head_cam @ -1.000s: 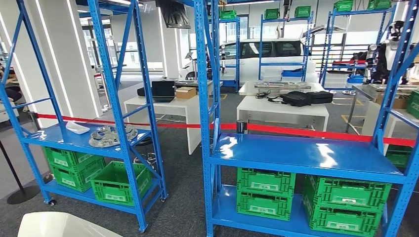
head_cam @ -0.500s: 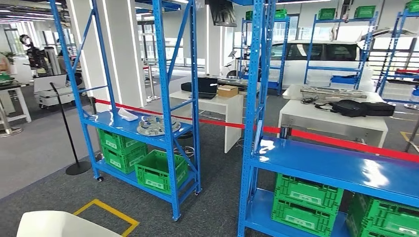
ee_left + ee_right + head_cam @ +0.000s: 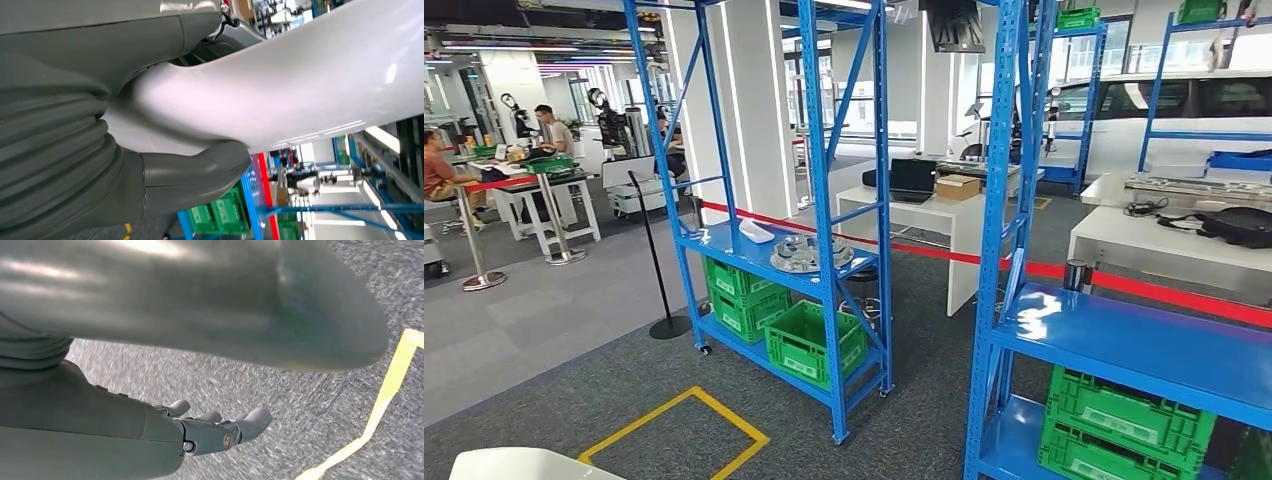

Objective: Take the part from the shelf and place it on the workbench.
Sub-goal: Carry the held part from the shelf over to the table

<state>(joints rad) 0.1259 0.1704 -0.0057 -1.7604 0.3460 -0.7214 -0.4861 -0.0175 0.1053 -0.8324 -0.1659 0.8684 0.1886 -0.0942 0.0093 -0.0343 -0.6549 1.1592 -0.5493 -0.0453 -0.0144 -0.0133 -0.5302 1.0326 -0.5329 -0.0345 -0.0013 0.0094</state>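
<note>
My left hand [image 3: 75,165] grips a smooth white part [image 3: 280,85], the thumb pressed under its curved surface. The same white part [image 3: 524,465] pokes in at the lower left edge of the head view. My right hand [image 3: 200,432] hangs over grey carpet, fingers loosely extended and nothing in them. A blue shelf rack [image 3: 829,270] stands ahead at centre, with a small white piece [image 3: 756,232] and a round metal part [image 3: 804,254] on its middle level. White tables [image 3: 929,215] stand behind a red barrier tape [image 3: 1124,285].
A second blue rack [image 3: 1144,345] with green crates [image 3: 1124,425] stands close on the right. Green crates [image 3: 809,340] sit low in the centre rack. Yellow floor tape [image 3: 674,430] marks the carpet in front. A black stanchion [image 3: 659,270] and seated people [image 3: 439,175] are at the left.
The whole view has swung to the left: both racks slid rightward in the picture and the office area with people came into sight. The white part stays at the lower left.
</note>
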